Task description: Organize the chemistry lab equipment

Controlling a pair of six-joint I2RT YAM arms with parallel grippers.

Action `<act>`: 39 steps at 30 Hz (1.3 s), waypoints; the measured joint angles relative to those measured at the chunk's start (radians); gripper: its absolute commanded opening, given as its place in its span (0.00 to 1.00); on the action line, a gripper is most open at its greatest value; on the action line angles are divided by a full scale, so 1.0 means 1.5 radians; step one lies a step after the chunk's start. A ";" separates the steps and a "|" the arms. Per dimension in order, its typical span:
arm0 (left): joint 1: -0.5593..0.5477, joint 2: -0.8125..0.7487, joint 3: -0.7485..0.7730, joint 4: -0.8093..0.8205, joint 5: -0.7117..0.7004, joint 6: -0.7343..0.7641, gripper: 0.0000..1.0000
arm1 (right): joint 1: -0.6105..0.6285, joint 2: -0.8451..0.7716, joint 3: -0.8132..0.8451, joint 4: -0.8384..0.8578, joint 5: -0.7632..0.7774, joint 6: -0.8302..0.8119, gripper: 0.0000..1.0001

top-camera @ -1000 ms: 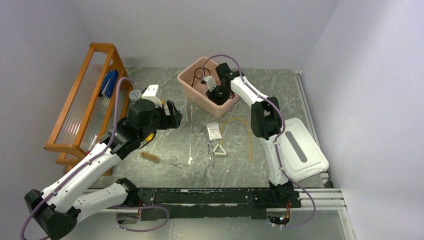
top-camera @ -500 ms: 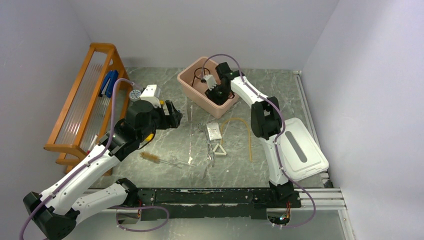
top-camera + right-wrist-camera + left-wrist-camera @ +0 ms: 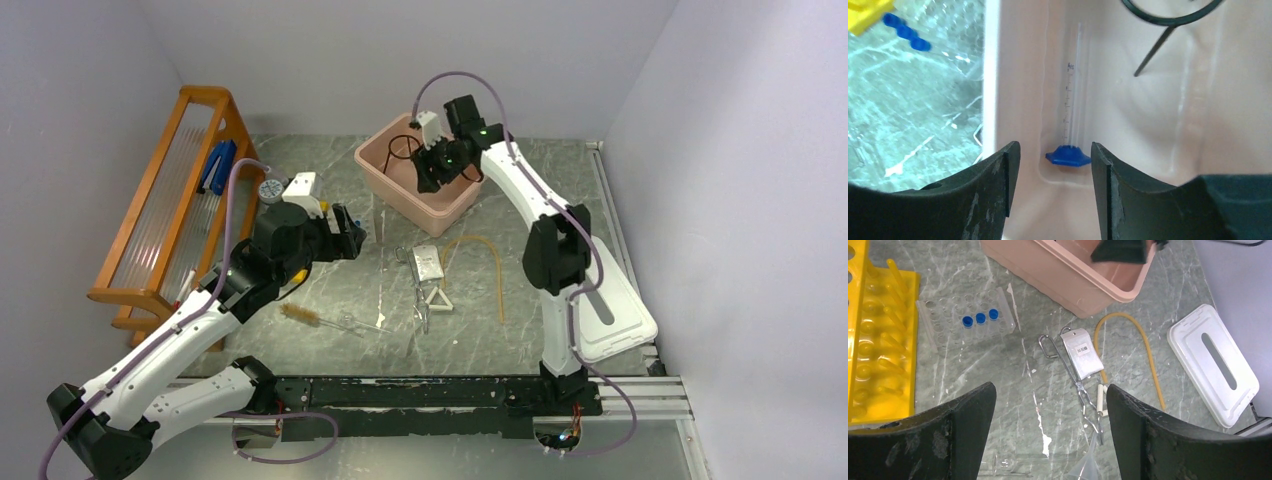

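- Pink tub (image 3: 398, 196), upper centre of the overhead view. Inside it lie the black wire tripod (image 3: 1168, 17) and a clear graduated cylinder (image 3: 1071, 95) on a blue foot.
- White lid (image 3: 625, 315), lower right.
- Right gripper (image 3: 1054, 147), hanging over the tub, jaws apart and gripping nothing.
- Left gripper (image 3: 1050, 390), left of centre above the table, jaws wide and empty.
- Yellow tube rack (image 3: 878, 340), left edge of the left wrist view. Blue-capped tubes (image 3: 980, 318) stand in a clear rack beside it.
- Tan rubber tubing (image 3: 1150, 365), arched, right of centre.
- Metal tongs (image 3: 1080, 387), centre, with the white triangle (image 3: 1099, 396) just beside them.
- Brush (image 3: 300, 314), lower left of centre.
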 measured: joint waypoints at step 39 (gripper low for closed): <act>0.000 0.012 -0.112 0.051 0.118 -0.052 0.87 | 0.178 -0.677 -0.951 0.294 0.385 0.938 0.55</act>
